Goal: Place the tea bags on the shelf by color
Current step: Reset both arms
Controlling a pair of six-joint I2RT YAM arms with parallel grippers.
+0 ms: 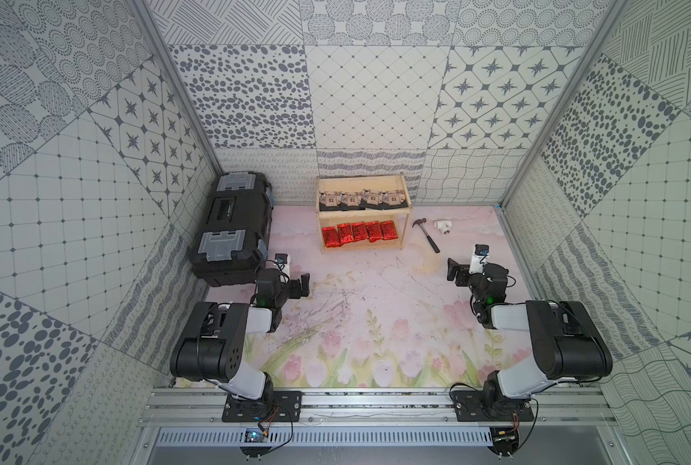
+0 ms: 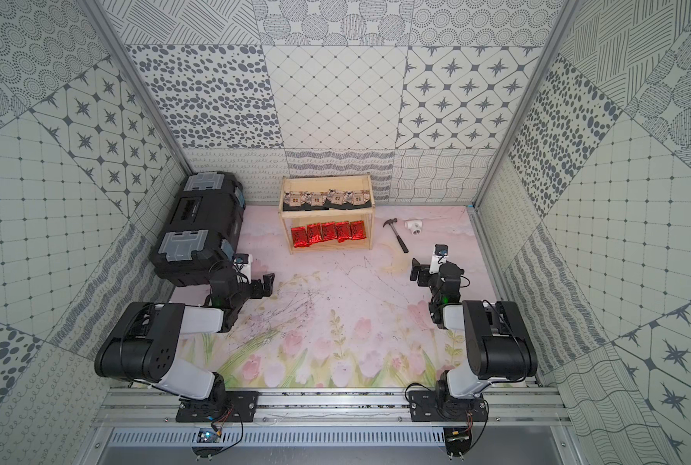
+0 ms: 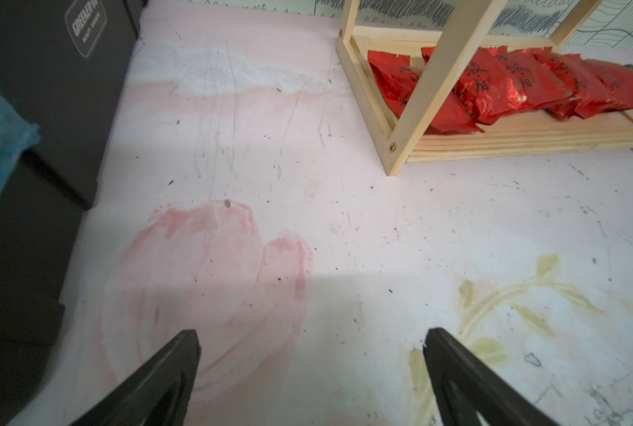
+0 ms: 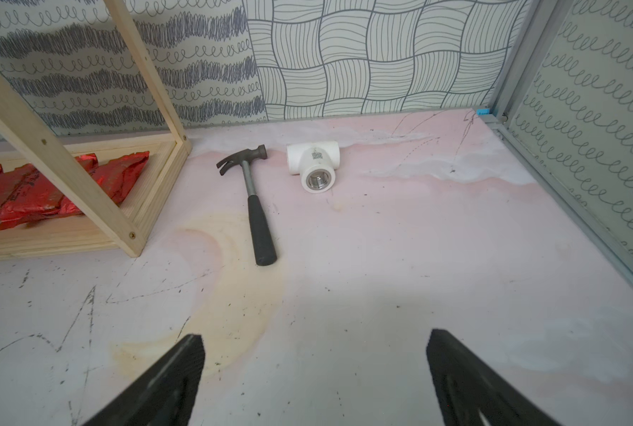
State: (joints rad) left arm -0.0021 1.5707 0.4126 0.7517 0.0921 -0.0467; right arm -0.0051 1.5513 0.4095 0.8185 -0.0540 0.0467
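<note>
Top views both show the table (image 1: 376,290) bare through the middle, with plenty of room to swing. Against the left wall sits the toolbox (image 1: 231,229), clear of the shelf (image 1: 360,213) at the back. Now the left gripper (image 3: 312,337) and right gripper (image 4: 315,336) hover low, jaws spread wide, nothing held, well short of the shelf. Just right of it lies the hammer (image 1: 428,237). Four black tea bags (image 1: 362,200) line the upper board and five red tea bags (image 1: 357,232) the lower, so the colour sort looks finished. Beside the hammerhead sits a pipe fitting (image 1: 443,228).

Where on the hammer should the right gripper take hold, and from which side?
The hammer lies flat with its thick black handle pointing toward the right gripper. Probably grip that handle from above, jaws across it; the head is irregular.
</note>
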